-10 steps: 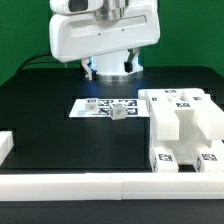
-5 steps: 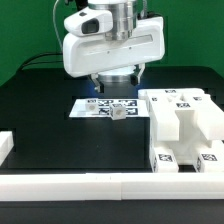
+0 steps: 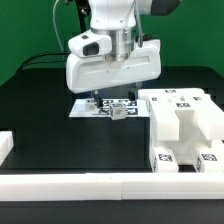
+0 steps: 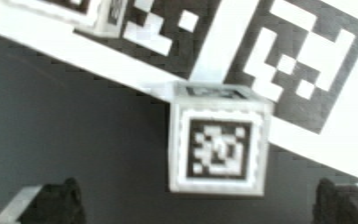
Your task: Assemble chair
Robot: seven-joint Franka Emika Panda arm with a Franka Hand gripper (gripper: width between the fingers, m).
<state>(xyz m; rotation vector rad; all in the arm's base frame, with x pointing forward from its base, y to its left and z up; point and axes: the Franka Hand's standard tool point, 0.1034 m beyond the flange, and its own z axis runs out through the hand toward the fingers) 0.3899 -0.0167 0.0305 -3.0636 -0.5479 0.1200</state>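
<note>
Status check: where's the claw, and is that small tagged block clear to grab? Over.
Claw open, empty, hovering over small block. Block lies at edge of marker board, untouched. Nothing else between the fingers.

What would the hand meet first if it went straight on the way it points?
Probably the small white tagged block at the marker board's edge: in the wrist view it sits centred between the fingers of the open hand. Depth unclear.

The desk was black. The chair parts were white with square black-and-white tags, as was the small block. The marker board was white too, printed with black-and-white tags.
</note>
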